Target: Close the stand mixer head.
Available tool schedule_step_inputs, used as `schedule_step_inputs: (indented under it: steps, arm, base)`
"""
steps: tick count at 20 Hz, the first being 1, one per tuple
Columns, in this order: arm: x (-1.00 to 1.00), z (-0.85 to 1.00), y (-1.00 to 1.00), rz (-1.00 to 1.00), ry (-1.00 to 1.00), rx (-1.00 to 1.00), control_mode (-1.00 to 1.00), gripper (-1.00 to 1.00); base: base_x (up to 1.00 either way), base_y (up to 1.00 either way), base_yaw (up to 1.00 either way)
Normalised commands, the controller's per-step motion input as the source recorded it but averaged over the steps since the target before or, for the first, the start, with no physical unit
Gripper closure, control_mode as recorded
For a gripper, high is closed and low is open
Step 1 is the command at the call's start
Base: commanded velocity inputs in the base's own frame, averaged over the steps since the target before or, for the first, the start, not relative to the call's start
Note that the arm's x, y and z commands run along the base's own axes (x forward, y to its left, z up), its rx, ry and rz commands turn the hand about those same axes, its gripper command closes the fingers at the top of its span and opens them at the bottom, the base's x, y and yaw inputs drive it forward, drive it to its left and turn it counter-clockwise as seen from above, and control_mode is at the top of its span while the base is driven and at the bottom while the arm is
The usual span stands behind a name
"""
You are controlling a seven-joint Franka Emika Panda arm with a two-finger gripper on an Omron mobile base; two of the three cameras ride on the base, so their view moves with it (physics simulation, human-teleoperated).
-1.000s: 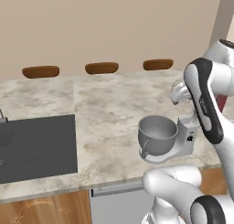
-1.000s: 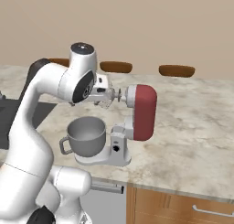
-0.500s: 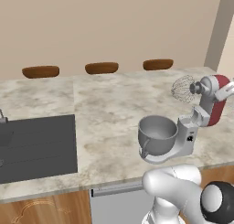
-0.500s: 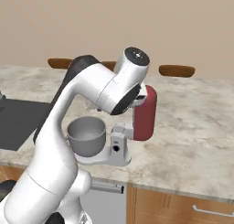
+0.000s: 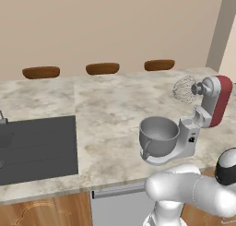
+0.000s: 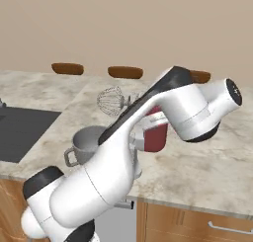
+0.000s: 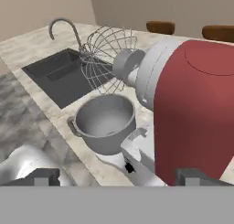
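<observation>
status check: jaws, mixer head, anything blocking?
Gripper behind the stand mixer head, jaws open, nothing held. Head tilted up, whisk clear above the bowl. Nothing between head and bowl.

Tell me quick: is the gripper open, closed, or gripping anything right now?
Gripper: open, holding nothing; its finger tips stand far apart just behind the raised stand mixer head.

No readable text or labels anywhere
</observation>
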Motion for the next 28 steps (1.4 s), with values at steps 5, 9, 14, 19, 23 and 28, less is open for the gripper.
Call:
schedule_step_inputs:
  steps: [5, 9, 14, 19, 23, 28]
  arm:
    - [0.81, -0.18, -0.7, 0.34, -0.18, 0.07, -1.0, -1.0]
    - [1.0, -0.34, -0.13, 0.35, -0.18, 0.01, -1.0, -1.0]
    - [0.69, -0.57, 0.61, 0.35, -0.21, 0.01, -1.0, -1.0]
    - [0.17, -0.5, 1.0, 0.33, -0.15, -0.14, -1.0, -1.0]
    - [0.12, -0.28, 1.0, 0.12, -0.22, -0.22, -1.0, -1.0]
    - [0.09, -0.13, 1.0, 0.0, -0.29, -0.26, -1.0, -1.0]
  base:
    - [0.0, 0.0, 0.0]
    - [0.0, 0.0, 0.0]
    - [0.0, 0.0, 0.0]
    - [0.0, 0.0, 0.0]
    - [0.0, 0.0, 0.0]
    - [0.0, 0.0, 0.0]
